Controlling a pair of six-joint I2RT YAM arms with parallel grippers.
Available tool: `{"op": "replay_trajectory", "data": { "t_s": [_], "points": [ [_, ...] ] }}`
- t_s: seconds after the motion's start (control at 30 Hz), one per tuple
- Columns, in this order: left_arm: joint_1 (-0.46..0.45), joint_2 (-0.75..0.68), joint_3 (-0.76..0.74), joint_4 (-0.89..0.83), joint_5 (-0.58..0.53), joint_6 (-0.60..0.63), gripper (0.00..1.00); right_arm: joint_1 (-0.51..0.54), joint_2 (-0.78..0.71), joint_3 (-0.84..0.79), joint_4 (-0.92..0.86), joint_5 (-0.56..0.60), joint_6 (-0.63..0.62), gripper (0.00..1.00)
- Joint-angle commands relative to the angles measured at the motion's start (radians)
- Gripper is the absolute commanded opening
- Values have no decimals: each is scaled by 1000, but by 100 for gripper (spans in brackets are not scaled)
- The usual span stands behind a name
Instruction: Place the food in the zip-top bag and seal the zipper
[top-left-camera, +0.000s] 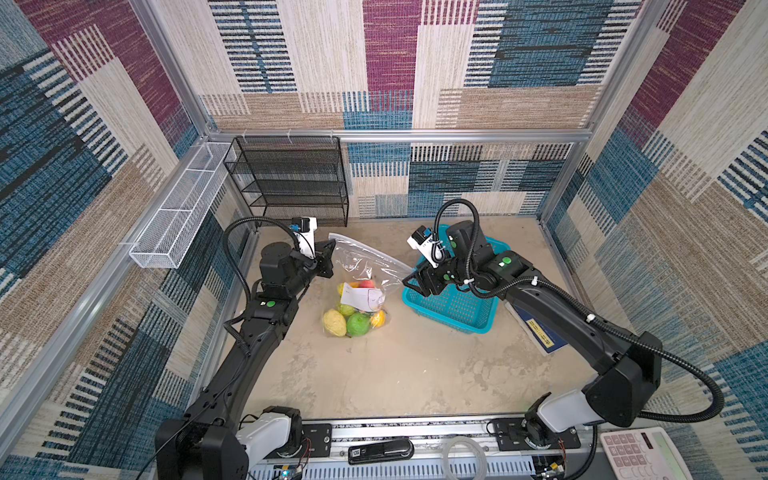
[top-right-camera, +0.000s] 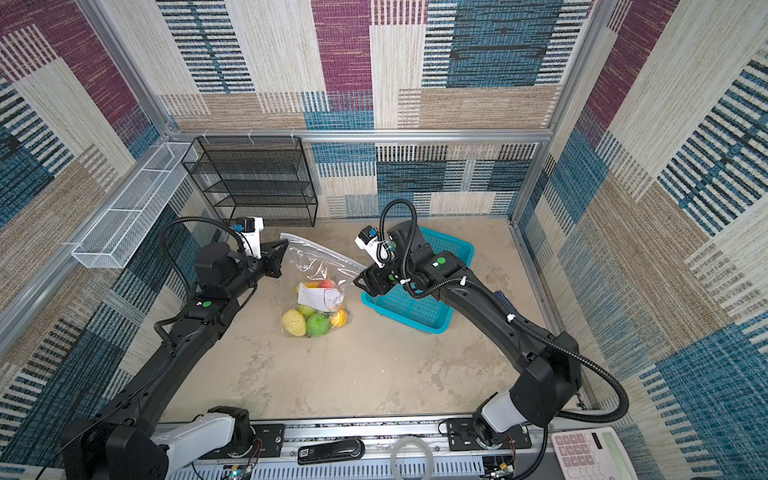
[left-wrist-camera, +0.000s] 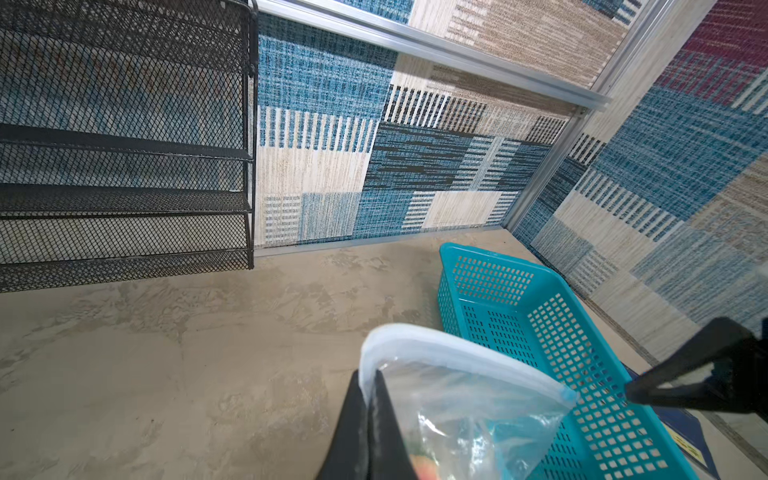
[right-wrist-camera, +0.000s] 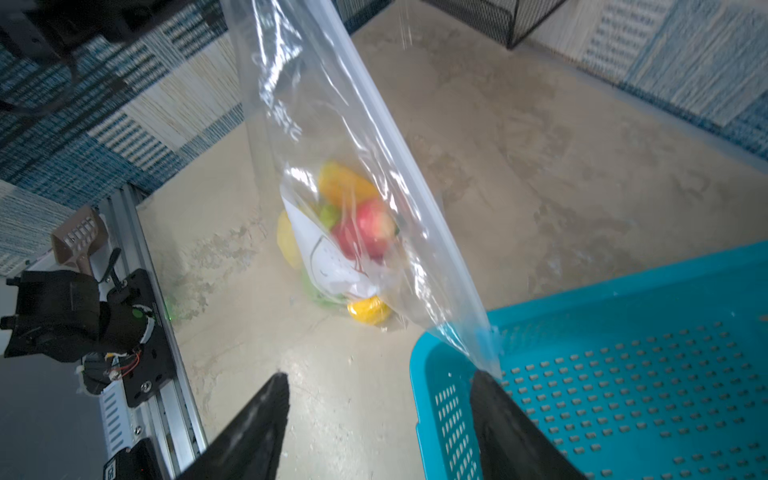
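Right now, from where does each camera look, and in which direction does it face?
Both top views: high above the front, looking down on the table, zip-top bag, turquoise basket; both arms show, with left gripper and right gripper.
Left wrist: on the left arm, facing the black mesh shelf and far wall; left gripper shut on the bag's zipper.
Right wrist: on the right arm, facing across the table at the bag and food; right gripper open.
Shared: both wrist views show bag and basket.

Food (top-left-camera: 358, 325) partly behind the label (top-left-camera: 361, 298)
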Motion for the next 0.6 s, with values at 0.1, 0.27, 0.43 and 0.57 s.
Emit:
{"op": "replay_trajectory", "data": {
  "t_s": [0.1,0.27,0.43,0.57],
  "points": [
    [-1,3,-10,86,36,-32,0,1,159,121,145,-63,-66,75],
    [-1,9,-15,98,50,-35,0,1,291,236,152,-150,-92,76],
    [-1,3,-17,92,39,-32,0,3,363,296,157,-265,-95,46],
    [-1,-13,-26,81,5,-48,0,8,378,305,143,-288,-92,1]
  ]
}}
